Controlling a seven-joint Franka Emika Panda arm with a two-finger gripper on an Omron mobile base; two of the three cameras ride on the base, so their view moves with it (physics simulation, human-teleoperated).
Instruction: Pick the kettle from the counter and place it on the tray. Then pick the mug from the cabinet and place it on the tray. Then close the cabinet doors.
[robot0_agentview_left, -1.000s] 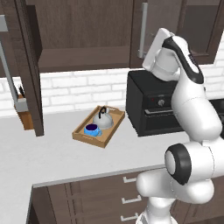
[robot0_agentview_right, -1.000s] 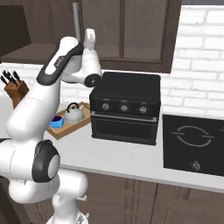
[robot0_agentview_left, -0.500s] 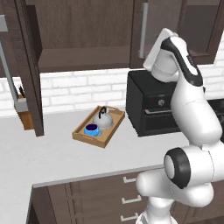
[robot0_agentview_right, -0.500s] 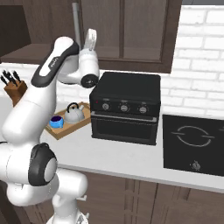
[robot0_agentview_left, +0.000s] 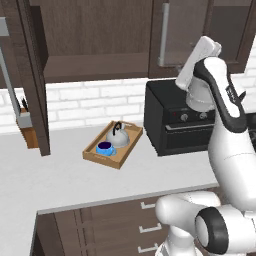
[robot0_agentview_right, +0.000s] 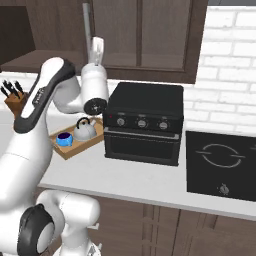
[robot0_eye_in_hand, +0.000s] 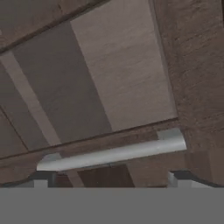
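Left base view, cabinet (robot0_agentview_left: 95, 45): dark brown wall unit above the worktop; its long shelf is exposed on the left.
Cabinet doors (robot0_agentview_left: 32, 80): 1 door at the left stands swung out, edge-on to the camera; the right door (robot0_agentview_left: 187, 30) lies flat against the unit, and its silver bar handle (robot0_eye_in_hand: 111, 154) runs across the hand view just above the fingertips.
Counter (robot0_agentview_left: 65, 185): light grey-white worktop over dark drawers.
Oven (robot0_agentview_right: 145, 122): black box on the worktop, just right of the tray.
Arm: raised high, its hand pointing up at the right door.
Tray (robot0_agentview_left: 95, 155): wooden, lying on the counter between the knife block (robot0_agentview_left: 27, 125) and the oven.
Kettle (robot0_agentview_left: 118, 136): upright in the tray's far end.
Mug (robot0_agentview_left: 104, 148): blue, in the tray just in front of the kettle.
Gripper (robot0_eye_in_hand: 111, 177): fingers wide apart, holding nothing, 1 tip near each end of the bar handle.
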